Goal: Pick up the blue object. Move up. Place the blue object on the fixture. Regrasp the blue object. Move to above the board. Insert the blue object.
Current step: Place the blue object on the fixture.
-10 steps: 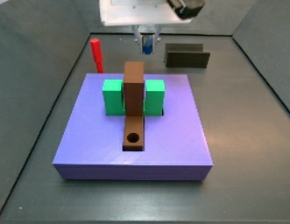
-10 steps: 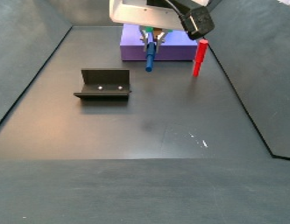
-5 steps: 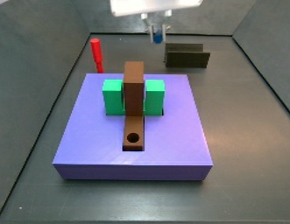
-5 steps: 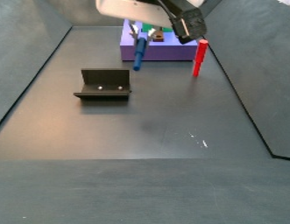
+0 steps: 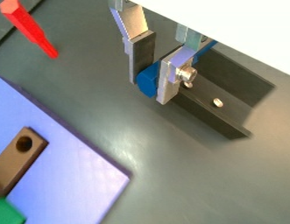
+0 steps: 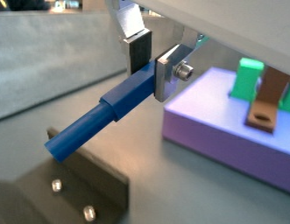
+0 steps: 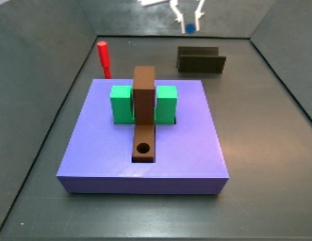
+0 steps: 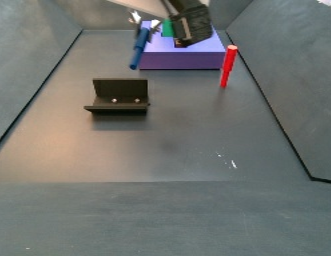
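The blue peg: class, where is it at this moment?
The blue peg is clamped in the gripper, held in the air; in a side view it hangs tilted near the board, up beyond the fixture.

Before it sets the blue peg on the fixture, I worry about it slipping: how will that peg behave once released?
The blue peg looks rigid and round, so it would probably roll on bare floor. The gripper holds it near one end with the jaws shut on it, so it may tilt in the grasp. The fixture seems small, so it could tip off.

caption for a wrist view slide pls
Gripper holds the blue peg in the air above the fixture, board beside.
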Robot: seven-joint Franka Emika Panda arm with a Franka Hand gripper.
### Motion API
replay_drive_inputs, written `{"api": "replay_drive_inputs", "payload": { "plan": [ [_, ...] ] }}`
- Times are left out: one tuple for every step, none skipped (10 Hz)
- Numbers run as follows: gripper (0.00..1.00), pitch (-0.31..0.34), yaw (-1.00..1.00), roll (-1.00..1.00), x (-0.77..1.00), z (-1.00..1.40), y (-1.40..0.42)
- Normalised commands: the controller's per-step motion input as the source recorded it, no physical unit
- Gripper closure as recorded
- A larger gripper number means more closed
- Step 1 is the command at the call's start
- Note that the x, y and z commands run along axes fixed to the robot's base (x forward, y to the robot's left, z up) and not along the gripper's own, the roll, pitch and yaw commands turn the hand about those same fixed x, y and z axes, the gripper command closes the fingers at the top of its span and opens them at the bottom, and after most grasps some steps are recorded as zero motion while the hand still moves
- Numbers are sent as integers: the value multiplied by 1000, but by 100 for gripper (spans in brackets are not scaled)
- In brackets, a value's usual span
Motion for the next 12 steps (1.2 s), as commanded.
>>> {"api": "replay_drive_inputs", "payload": {
  "plan": [
    [100,-51,-71,-1000,646,271,134],
    [100,6,0,-1000,666,274,183],
    [100,214,0,-920,740,0,66],
    [100,191,0,-951,649,-71,37],
    [100,151,0,-989,569,-66,111],
    [100,231,34,-834,351,-71,243],
    [100,231,174,-649,223,-46,331],
    [100,226,300,-706,200,-151,294],
    [100,249,351,-863,189,-237,123],
    [100,194,243,-729,246,-166,157],
    [100,0,0,-97,0,-97,89],
    [100,0,0,0,0,-163,0]
  ]
}}
